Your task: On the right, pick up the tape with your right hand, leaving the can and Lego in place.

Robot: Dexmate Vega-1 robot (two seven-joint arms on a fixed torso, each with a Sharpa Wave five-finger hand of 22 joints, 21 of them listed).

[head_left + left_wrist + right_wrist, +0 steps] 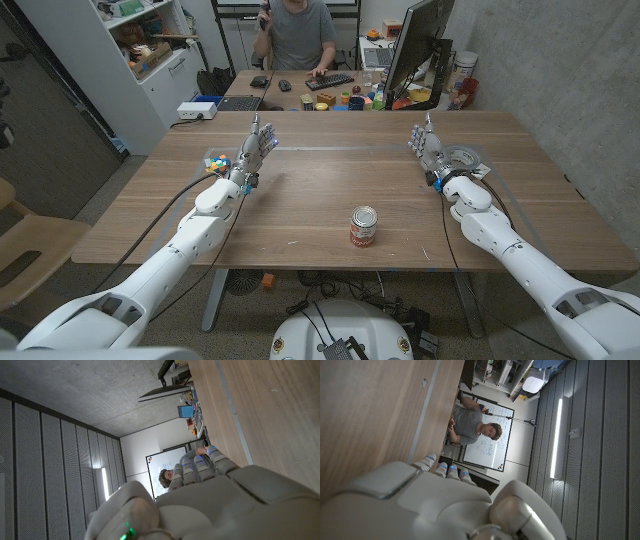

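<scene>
A clear tape roll (466,158) lies on the wooden table (320,190) at the right. My right hand (428,146) stands upright just to the left of it, fingers extended and holding nothing. A red and white can (364,226) stands upright near the front middle. Colourful Lego bricks (217,162) lie at the left, beside my left hand (256,146), which is raised with fingers spread and empty. In the wrist views the back of the left hand (210,500) and of the right hand (420,505) show against the table's far edge.
A person (296,32) sits behind the table at a second desk with a keyboard (330,82), a laptop (240,102) and small toys (356,99). A dark monitor (416,45) stands at the back right. White shelves (140,40) stand at the back left.
</scene>
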